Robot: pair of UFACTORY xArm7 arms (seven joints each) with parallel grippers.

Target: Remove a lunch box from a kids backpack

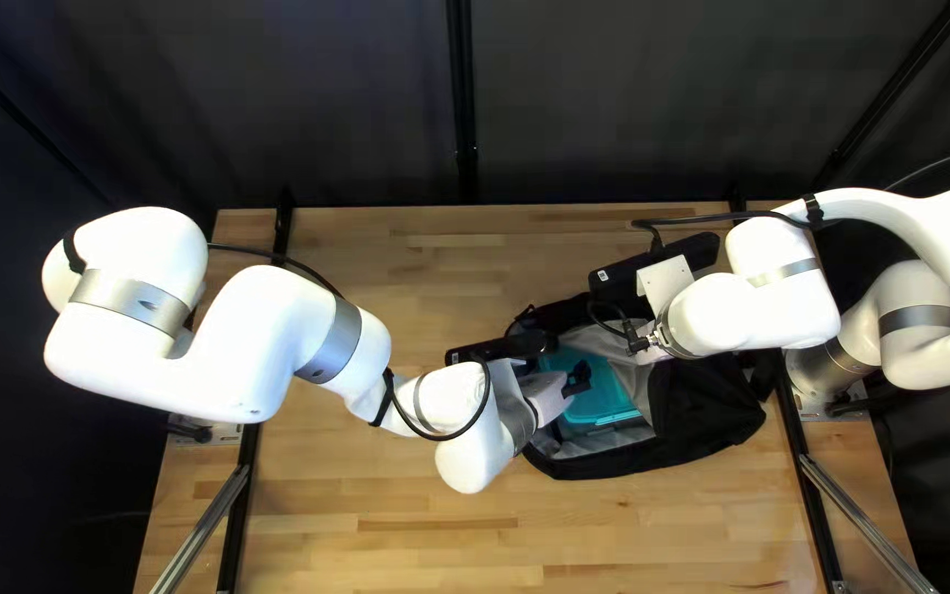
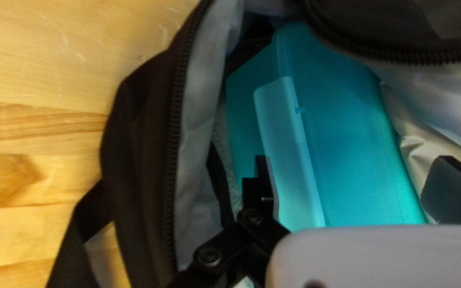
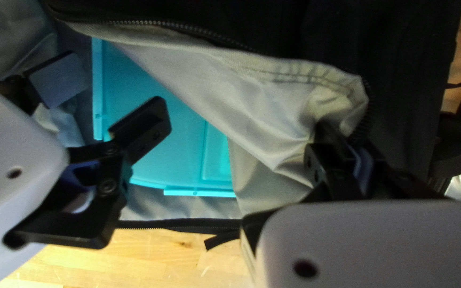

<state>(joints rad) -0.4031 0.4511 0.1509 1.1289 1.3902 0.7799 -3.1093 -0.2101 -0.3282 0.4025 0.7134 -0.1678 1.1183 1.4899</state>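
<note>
Left end effector point(image 2: 354, 161): open, nearest, fingers straddling the lunch box point(image 1: 607, 391). Box: inside the backpack point(image 1: 717, 416), toward 3 o'clock, long axis apparently 11–5 o'clock; close across that axis. Right end effector point(image 3: 345, 141): 2 o'clock from box, clamped on the flap point(image 3: 273, 106).

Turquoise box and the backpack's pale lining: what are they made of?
The turquoise box looks like smooth, moulded plastic, from its soft sheen and crisp edges. The pale lining is probably thin, satiny synthetic cloth, judging by its gleaming wrinkles.
</note>
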